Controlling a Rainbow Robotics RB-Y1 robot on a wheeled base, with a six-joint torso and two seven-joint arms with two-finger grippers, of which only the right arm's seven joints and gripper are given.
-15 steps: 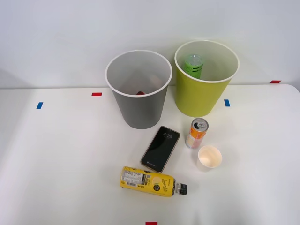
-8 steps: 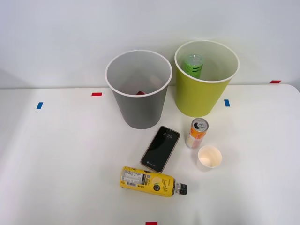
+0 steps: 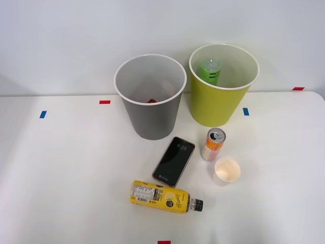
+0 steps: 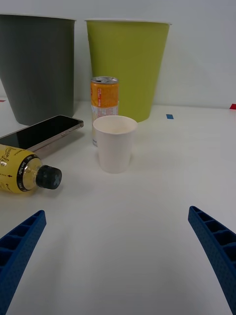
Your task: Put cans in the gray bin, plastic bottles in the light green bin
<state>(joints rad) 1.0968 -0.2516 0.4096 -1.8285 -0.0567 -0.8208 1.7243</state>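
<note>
An orange and white can (image 3: 214, 144) (image 4: 104, 98) stands upright in front of the light green bin (image 3: 222, 101) (image 4: 127, 64). Inside that bin a green-labelled bottle (image 3: 209, 71) stands. The gray bin (image 3: 151, 114) (image 4: 37, 64) is to its left, with something red at its bottom. A yellow-labelled bottle (image 3: 165, 196) (image 4: 19, 174) lies on its side, dark cap to the right. In the wrist view my right gripper (image 4: 118, 256) is open and low over the table, its blue fingers (image 4: 216, 246) well apart, with the can behind the paper cup straight ahead.
A white paper cup (image 3: 226, 170) (image 4: 114, 142) stands just in front of the can. A black phone (image 3: 173, 161) (image 4: 42, 132) lies flat between the gray bin and the yellow bottle. Red and blue tape marks (image 3: 104, 101) dot the white table.
</note>
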